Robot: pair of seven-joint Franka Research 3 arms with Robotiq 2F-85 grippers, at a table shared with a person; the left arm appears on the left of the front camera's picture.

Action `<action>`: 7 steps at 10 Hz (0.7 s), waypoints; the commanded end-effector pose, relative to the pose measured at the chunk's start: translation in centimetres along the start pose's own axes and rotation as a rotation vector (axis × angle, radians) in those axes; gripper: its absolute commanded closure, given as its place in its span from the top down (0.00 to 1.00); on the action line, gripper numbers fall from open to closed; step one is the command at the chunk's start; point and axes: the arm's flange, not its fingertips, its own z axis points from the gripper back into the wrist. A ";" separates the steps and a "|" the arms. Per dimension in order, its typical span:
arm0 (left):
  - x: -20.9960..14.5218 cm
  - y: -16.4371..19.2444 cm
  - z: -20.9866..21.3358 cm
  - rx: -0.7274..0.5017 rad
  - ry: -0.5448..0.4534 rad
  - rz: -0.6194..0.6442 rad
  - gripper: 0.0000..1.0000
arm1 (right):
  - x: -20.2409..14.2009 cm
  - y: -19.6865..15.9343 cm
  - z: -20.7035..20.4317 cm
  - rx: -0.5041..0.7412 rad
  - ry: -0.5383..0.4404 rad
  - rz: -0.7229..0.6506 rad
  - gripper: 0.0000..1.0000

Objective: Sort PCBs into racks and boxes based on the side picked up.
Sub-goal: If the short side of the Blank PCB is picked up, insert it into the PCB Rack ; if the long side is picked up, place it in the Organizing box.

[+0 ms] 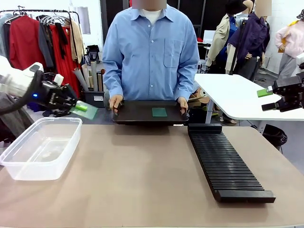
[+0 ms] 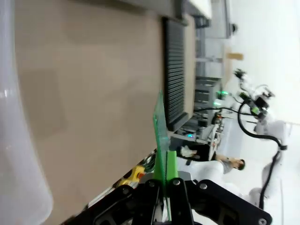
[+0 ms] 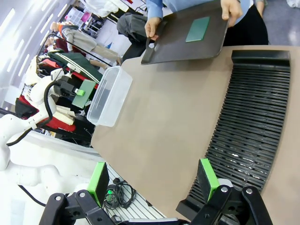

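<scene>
Got PCB pinched in left gripper, raised just beyond clear tub's far rim. Got right gripper spread wide, empty, up right of rack. Also seeing second PCB flat on person-held black tray

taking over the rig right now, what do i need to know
Left gripper: shut on a PCB, held in the air past the clear tub.
Right gripper: open, empty, raised at the table's right side.
Person's hands hold the black tray at the far edge; a second PCB lies on it.
Done: no boards seen in tub or rack.
Left: place both PCBs.
</scene>
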 end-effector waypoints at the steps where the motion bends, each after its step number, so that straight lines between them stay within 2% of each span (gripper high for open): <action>1: -0.6 -0.5 1.8 0.127 0.054 0.092 0.00 | 0.4 0.2 -0.1 0.018 -0.024 0.003 1.00; 3: -0.1 -0.7 3.3 0.223 0.044 0.109 0.00 | 0.4 0.2 -0.1 0.018 -0.024 0.003 1.00; 5: 0.5 -0.8 3.9 0.443 0.062 0.117 0.00 | 0.4 0.2 -0.1 0.018 -0.024 0.003 1.00; 7: 1.4 -0.8 4.2 0.555 0.066 0.121 0.00 | 0.4 0.2 -0.1 0.018 -0.024 0.003 1.00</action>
